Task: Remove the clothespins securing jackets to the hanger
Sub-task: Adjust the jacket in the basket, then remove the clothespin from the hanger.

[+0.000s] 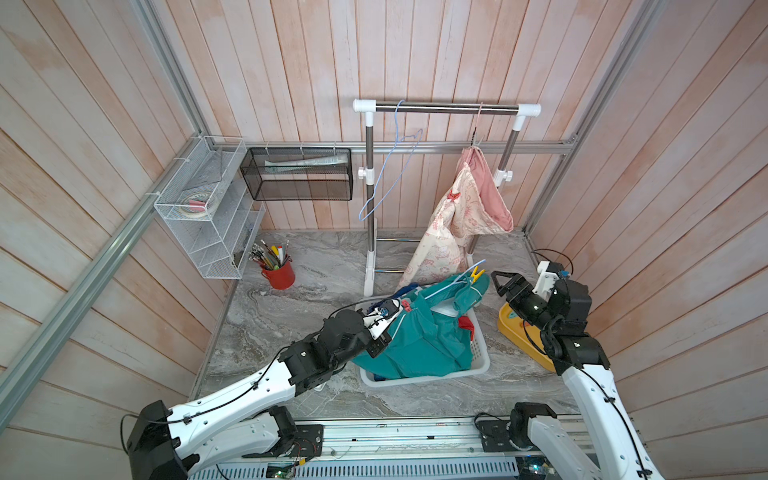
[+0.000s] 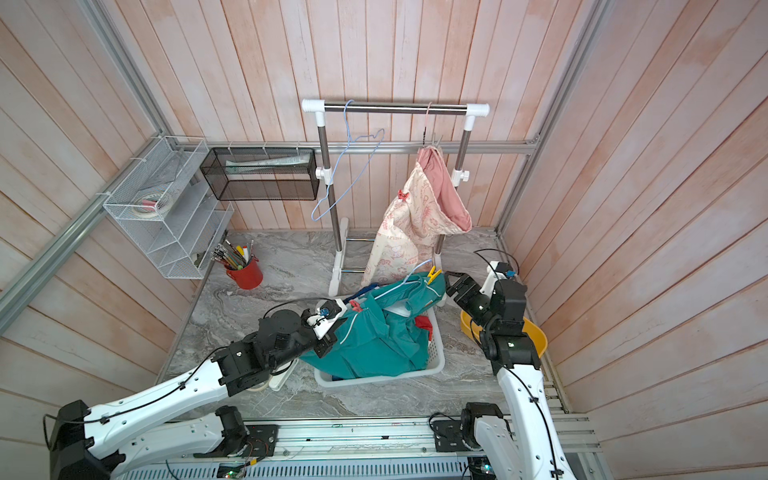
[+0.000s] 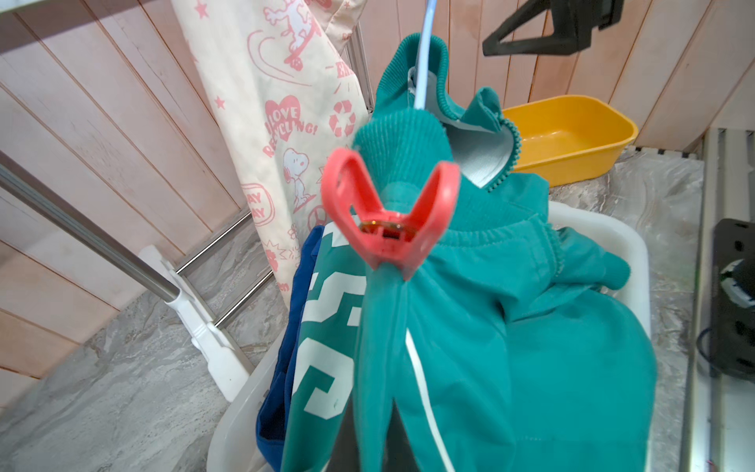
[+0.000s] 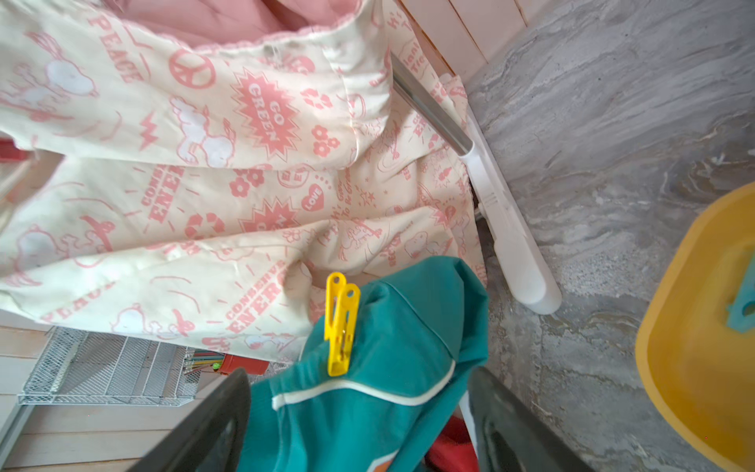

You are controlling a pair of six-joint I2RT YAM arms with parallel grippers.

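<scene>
**A:** Which step is this?

**B:** Midway, I'd say. From the near left, the left arm stretches low across the desk (image 1: 291,311). Its left hand (image 1: 379,344) is clenched on a fold of the teal jacket (image 1: 419,340), which lies heaped in the white laundry basket (image 1: 482,361).

**A:** And the pins?

**B:** A coral clothespin (image 3: 388,212) bites the jacket just above that grip. Further right, a yellow clothespin (image 4: 341,327) sits on the far shoulder, where the blue wire hanger (image 1: 449,289) comes out. Behind them, the cream jacket (image 1: 453,232) hangs on the rail with a second coral clothespin (image 1: 454,195) on it.

**A:** The right side?

**B:** The right arm rises from the near right, elbow folded. The right hand (image 1: 500,282) is released, with its jaws wide and pointing left. It is just beside the yellow clothespin and not touching it. Next, I'd judge, it must close over the pin's tail ends, squeeze, and draw it off while the left hand steadies the cloth. The yellow tub (image 1: 511,328) beneath it looks a likely drop spot.
</scene>
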